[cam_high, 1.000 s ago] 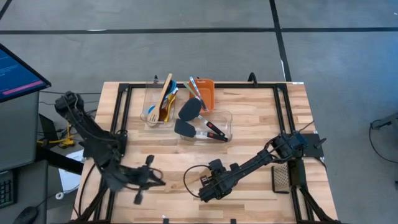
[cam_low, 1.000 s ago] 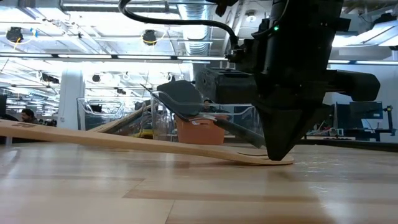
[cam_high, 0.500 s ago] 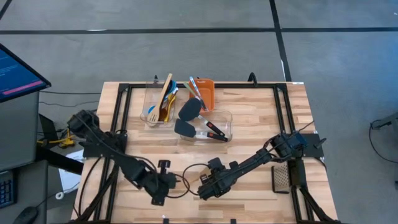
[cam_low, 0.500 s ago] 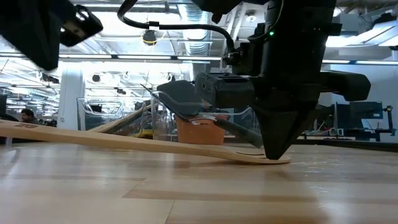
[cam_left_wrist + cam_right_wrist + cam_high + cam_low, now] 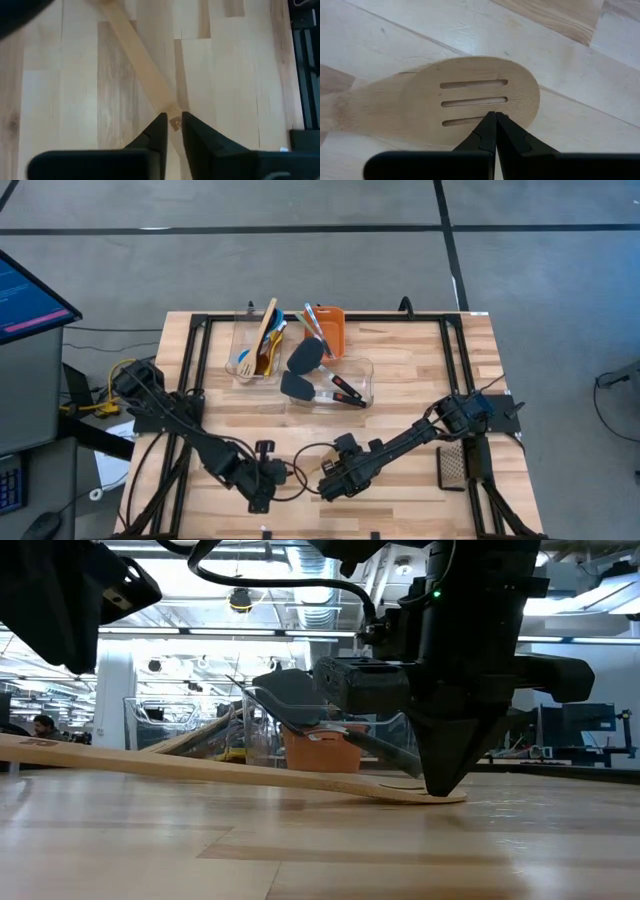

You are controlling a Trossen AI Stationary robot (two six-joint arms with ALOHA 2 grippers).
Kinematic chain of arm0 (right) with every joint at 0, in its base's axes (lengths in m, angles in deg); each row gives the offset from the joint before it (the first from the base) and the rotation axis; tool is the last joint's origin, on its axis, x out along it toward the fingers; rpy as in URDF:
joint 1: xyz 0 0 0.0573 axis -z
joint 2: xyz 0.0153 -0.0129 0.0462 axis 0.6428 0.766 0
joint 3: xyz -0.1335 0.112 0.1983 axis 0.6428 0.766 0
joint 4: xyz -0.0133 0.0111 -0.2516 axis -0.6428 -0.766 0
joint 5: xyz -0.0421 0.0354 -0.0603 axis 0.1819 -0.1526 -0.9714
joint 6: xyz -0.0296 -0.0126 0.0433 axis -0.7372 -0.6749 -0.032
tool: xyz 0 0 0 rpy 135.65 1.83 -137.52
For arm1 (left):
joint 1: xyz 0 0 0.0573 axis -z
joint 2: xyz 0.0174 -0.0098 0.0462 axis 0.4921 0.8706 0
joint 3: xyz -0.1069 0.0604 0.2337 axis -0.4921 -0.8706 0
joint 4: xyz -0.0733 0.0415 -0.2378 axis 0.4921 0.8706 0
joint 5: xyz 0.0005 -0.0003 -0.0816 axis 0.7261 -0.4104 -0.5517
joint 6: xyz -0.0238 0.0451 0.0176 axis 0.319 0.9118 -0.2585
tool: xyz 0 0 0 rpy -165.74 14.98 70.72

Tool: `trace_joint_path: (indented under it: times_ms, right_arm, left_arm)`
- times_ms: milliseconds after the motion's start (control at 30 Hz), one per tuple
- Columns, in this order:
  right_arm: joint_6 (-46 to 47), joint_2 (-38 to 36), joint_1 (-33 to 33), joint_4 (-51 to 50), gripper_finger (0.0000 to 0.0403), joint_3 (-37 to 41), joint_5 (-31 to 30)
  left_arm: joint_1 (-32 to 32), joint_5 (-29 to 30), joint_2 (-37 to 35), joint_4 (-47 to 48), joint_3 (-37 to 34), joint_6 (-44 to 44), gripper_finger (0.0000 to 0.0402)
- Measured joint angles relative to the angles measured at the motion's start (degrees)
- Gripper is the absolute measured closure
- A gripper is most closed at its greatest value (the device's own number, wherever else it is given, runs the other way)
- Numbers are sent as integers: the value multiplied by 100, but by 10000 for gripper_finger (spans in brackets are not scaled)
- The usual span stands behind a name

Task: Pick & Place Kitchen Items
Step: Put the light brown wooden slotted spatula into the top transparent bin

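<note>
Only one gripper meets the wooden slotted spatula (image 5: 440, 102): right gripper (image 5: 495, 120) closed on its blade; left gripper (image 5: 173, 122) above handle.

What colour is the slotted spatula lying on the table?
Pale natural wood, the slotted spatula shows best in the right wrist view.

Two clear tubs (image 5: 330, 383) and an orange bin (image 5: 331, 330) sit on the table (image 5: 410, 370).
</note>
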Motion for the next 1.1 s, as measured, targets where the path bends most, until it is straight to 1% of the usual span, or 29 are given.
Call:
trace_joint_path:
  times_ms: [233, 467, 633, 733, 833, 933, 1100]
  right_arm:
    - [0, 0, 2, 7, 403, 0, 0]
    - [0, 4, 6, 183, 403, 0, -174]
    - [-1, 7, 11, 246, 403, 0, -239]
    - [-1, 9, 11, 258, 403, 0, -282]
    - [-2, 9, 11, 262, 403, 0, -284]
    - [-2, 9, 9, 264, 403, 0, -286]
    - [-59, 9, 9, 269, 403, 0, -298]
  left_arm:
    - [-34, 6, 29, -30, -2, -395, 281]
    - [-94, 48, 302, -121, -176, -1016, 192]
    - [-157, -7, 454, -163, -247, -1241, 143]
    - [-206, -15, 579, -183, -247, -1379, 125]
    - [-261, -16, 758, -255, -247, -1433, 117]
    - [-305, -42, 1002, -291, -247, -1450, 116]
    - [-373, 0, 1143, -321, -225, -1461, 122]
